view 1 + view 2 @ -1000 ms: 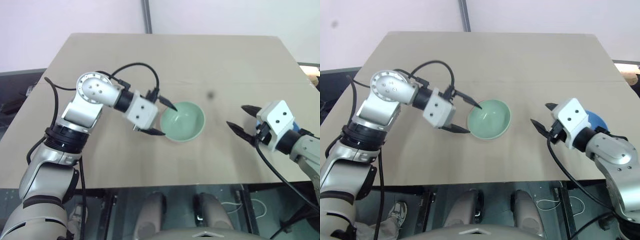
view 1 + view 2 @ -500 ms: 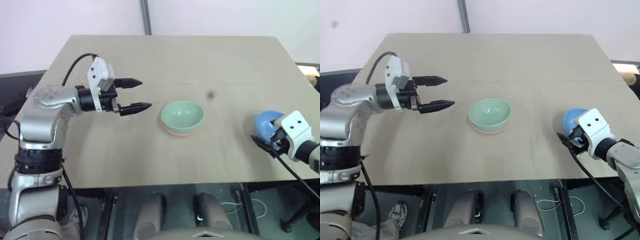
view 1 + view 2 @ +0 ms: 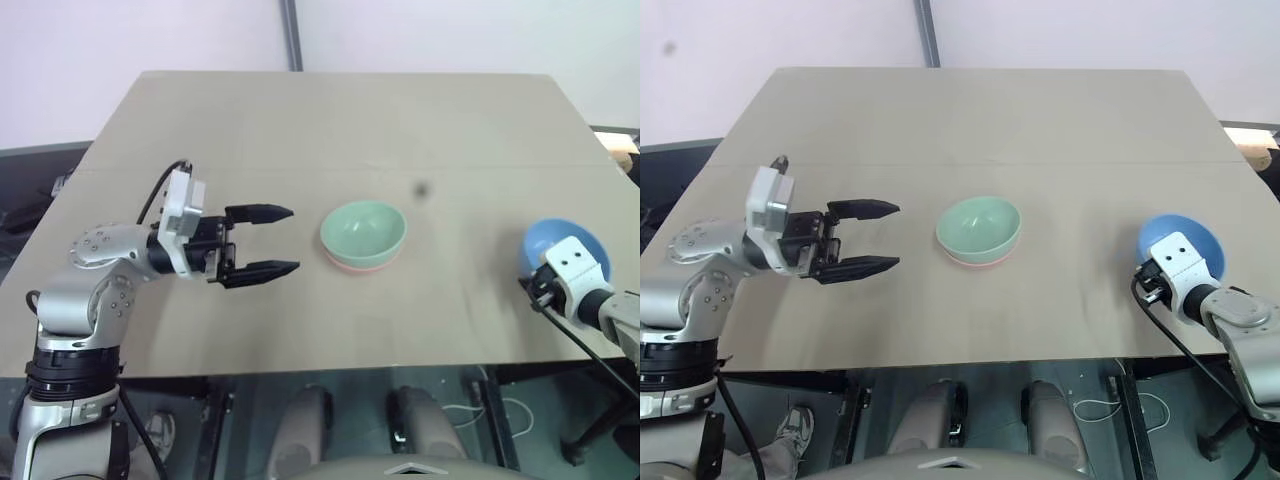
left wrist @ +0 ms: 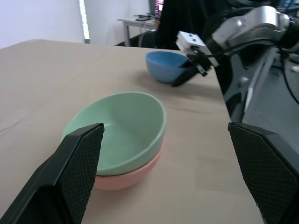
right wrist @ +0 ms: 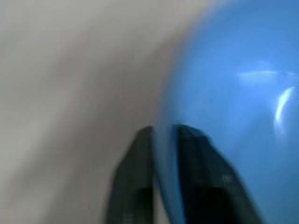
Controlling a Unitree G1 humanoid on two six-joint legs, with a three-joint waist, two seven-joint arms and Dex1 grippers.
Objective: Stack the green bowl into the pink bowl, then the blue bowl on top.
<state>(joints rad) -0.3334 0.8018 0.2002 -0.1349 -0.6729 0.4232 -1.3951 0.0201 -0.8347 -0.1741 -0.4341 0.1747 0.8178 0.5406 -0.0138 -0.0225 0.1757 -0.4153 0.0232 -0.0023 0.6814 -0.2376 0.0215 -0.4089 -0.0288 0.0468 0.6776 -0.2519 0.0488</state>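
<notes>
The green bowl (image 3: 363, 228) sits nested inside the pink bowl (image 3: 357, 266), whose rim shows just beneath it, near the middle of the table. To the left of the stack, my left gripper (image 3: 293, 240) hangs open and empty, fingers pointing level toward the bowls. The blue bowl (image 3: 566, 248) rests near the table's right front edge. My right gripper (image 5: 161, 130) is shut on the blue bowl's (image 5: 233, 102) near rim, one finger inside and one outside. The left wrist view takes in the stacked green bowl (image 4: 119, 130), the pink bowl (image 4: 126, 177) and the blue bowl (image 4: 164, 65).
The beige table (image 3: 330, 130) stretches bare behind the bowls. Its front edge runs close to both arms. A dark pole (image 3: 291, 35) rises behind the far edge. Dark furniture and a desk (image 4: 140, 23) stand beyond the table's right side.
My left gripper drew back from the green bowl toward the near left and rolled, staying open. My right gripper dropped to the blue bowl and shut on its rim.
</notes>
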